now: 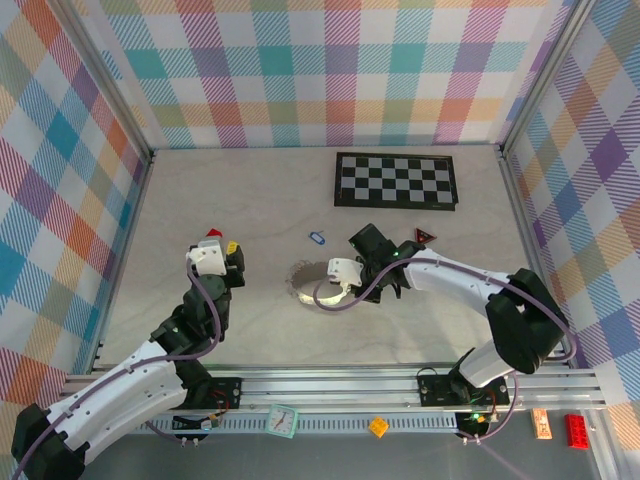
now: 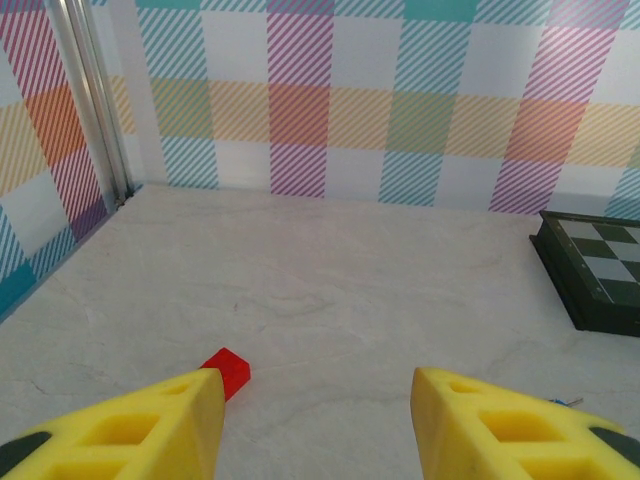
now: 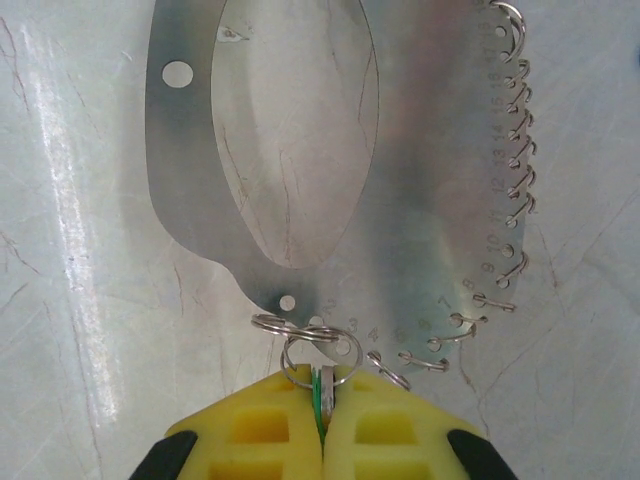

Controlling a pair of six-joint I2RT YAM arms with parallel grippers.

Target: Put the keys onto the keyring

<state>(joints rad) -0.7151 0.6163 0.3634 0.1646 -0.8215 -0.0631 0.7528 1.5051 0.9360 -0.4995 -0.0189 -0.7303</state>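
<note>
Right gripper (image 3: 322, 388) is clamping the green key (image 3: 319, 405); keyring (image 3: 420, 200) is just ahead. Left gripper (image 2: 315, 405) is gaping, empty.

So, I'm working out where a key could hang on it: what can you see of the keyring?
The keyring is a thin, flat plate of dull silvery metal with a large oval cut-out, two small round holes and a row of little wire hooks along one numbered edge. It is tilted, its near edge lifted off the pale table. Small wire rings overlap its near edge, where the shut right gripper pinches a green key.
</note>
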